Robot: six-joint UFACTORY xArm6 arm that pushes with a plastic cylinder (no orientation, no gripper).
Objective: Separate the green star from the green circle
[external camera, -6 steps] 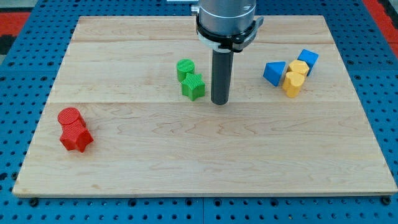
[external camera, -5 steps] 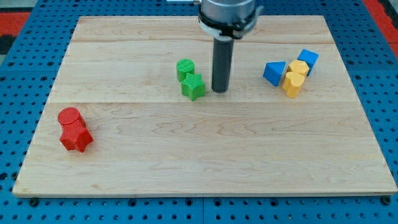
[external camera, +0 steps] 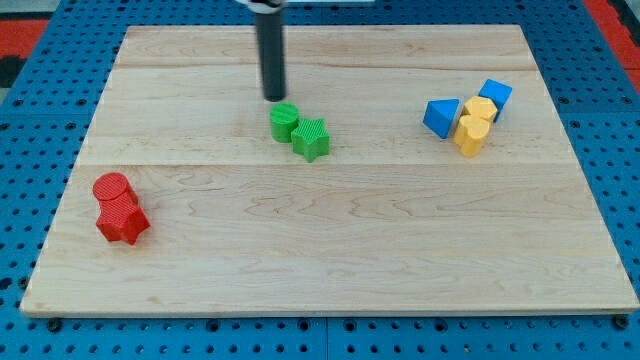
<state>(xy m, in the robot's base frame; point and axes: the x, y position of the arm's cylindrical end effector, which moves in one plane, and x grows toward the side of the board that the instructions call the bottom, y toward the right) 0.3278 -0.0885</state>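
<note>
Since the earlier frames, my tip [external camera: 274,98] has swung from 3 o'clock of the green star [external camera: 311,139] to 12 o'clock of the green circle [external camera: 284,122], nudging it leftward. Both blocks touch mid-counter [external camera: 330,260]. No hand is fitted.

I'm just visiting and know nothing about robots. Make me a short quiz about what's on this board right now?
1. True or false: the green circle and the green star touch.
2. My tip stands where relative to the green circle? A) toward the view's top B) toward the view's bottom C) far at the view's right
3. Fill in: the red blocks sit at the view's ____ side.

Key:
1. True; no gap shows between them.
2. A, just above it.
3. Left.
</note>
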